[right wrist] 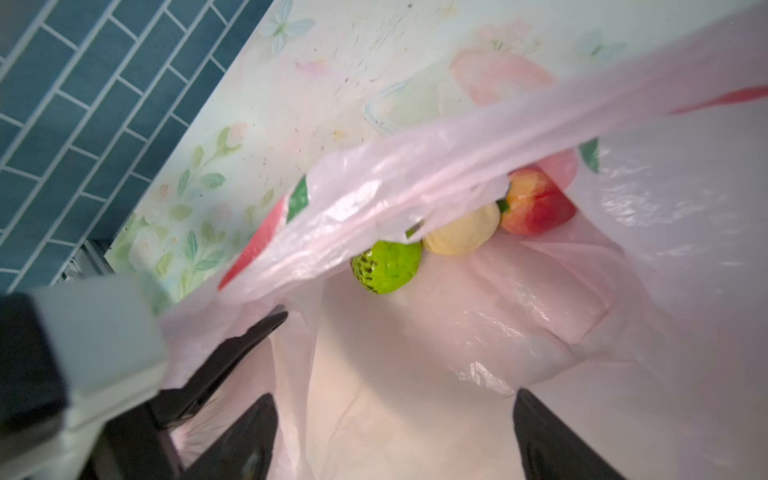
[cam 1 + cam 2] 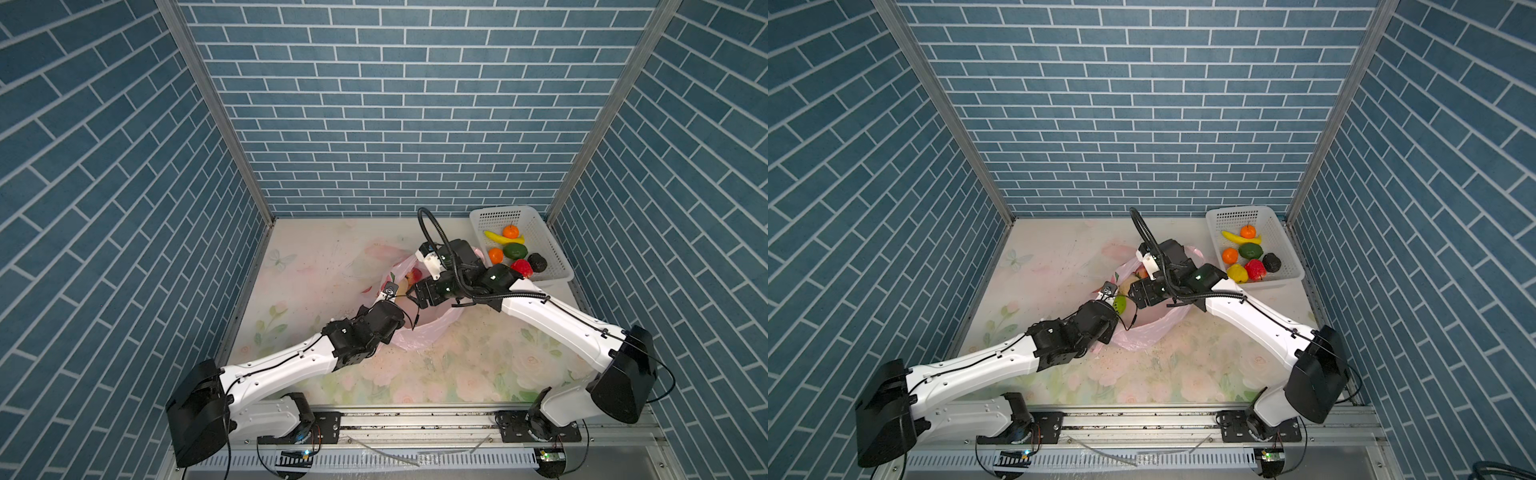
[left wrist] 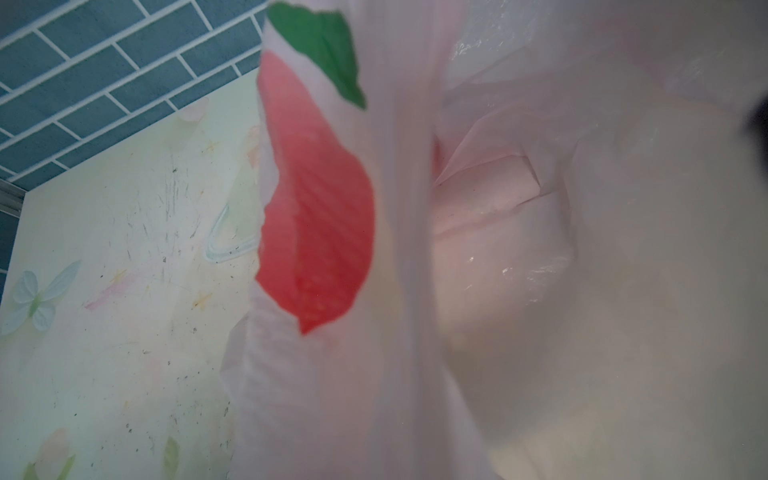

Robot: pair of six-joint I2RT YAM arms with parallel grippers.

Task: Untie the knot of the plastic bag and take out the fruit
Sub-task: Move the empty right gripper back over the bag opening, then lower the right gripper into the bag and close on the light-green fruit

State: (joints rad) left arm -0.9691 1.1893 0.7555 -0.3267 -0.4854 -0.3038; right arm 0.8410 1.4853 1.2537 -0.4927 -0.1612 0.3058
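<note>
**Three to go, and the mouth is held wide**

Over on the left, the left gripper [image 2: 390,291] is clamped tight on the rim of the plastic bag [image 2: 436,326], lifting the thin pink film off the table [image 2: 316,257]. That's its whole job, I'd say: film this floppy would slump across the opening if nothing held it up. Its wrist camera is smothered in pink, with a red strawberry print [image 3: 320,232] right against the lens. There's no knot to be seen anywhere, so the untying looks done and the unloading is well along.

Into the middle now, inside the bag. Three pieces sit in a row, half tucked under that raised rim. There's a bumpy green fruit [image 1: 386,266], a cream fruit [image 1: 463,232] just beside it, then a red apple [image 1: 540,203].

Next across is the right gripper [image 1: 392,399]. Its jaws are spread wide with nothing between them, and it sits inside the mouth, aimed at that row. The green one lies nearest its line, so that's the likely pick. Watch the loose film beside the fingers; it could get nipped along with the fruit.

Far right, the white basket [image 2: 494,218] holds the haul, with a tangerine [image 2: 510,231] and a strawberry [image 2: 521,268] among others, next to a banana [image 2: 500,237]. It stands close to the right arm, so each carry should be short.
</note>
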